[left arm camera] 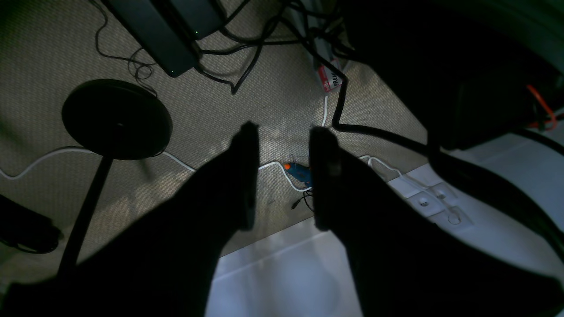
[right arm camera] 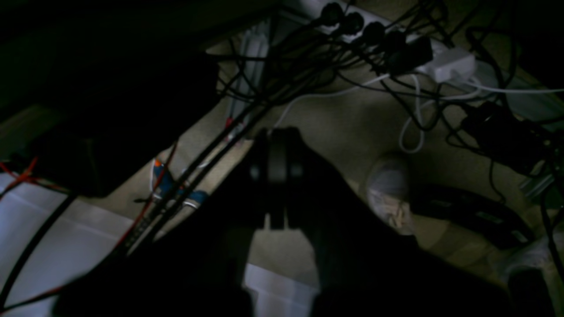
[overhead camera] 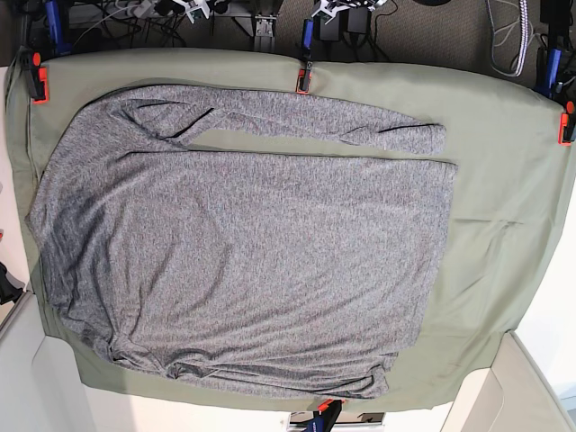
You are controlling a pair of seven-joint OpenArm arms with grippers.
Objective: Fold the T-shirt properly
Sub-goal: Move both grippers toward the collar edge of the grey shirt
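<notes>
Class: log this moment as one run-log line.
T-shirt: spread flat on green cloth | left gripper: open, empty | right gripper: shut, empty | fold: not started

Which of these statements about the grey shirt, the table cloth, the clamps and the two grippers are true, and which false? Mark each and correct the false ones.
1. The T-shirt lies spread on the green cloth. True.
2. The left gripper is clamped on a sleeve. False: its jaws stand apart, empty, over the floor.
3. The right gripper is shut. True.
4. A sleeve lies across the table's far side. True.
5. Both arms reach over the shirt in the base view. False: neither arm shows there.
6. Blue clamps hold the cloth. True.
</notes>
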